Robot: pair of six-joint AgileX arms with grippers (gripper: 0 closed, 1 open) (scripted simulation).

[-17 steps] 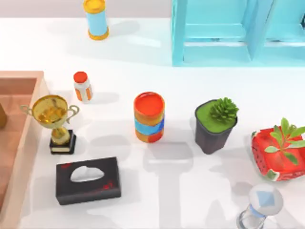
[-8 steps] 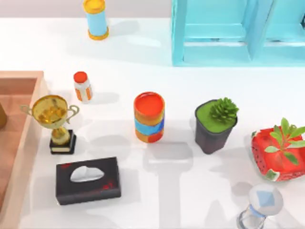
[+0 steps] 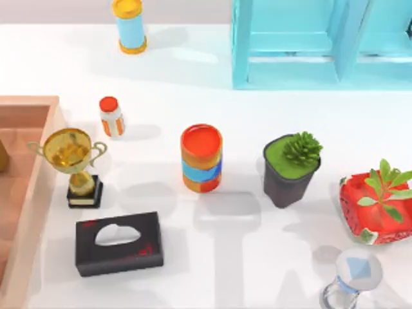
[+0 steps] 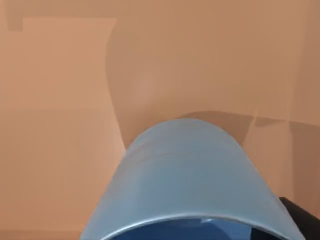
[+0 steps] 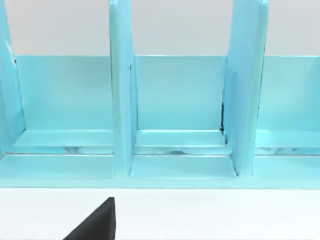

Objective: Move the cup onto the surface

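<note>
Our left wrist view: blue cup (image 4: 192,180) close before tan wooden tray (image 4: 55,125); pincer states we cannot tell.

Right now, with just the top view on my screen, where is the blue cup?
Observer: The left wrist view has the cup very close to the camera, its rim end nearest the lens.
Operator: What is behind it?
Observer: Tan wood all round it, the same colour as the wooden tray at the table's left edge, so it looks to be over the tray and not the white tabletop.
Operator: And the right arm?
Observer: Its wrist camera faces the turquoise shelf unit, level with the open compartments, with a strip of tabletop in front.
</note>
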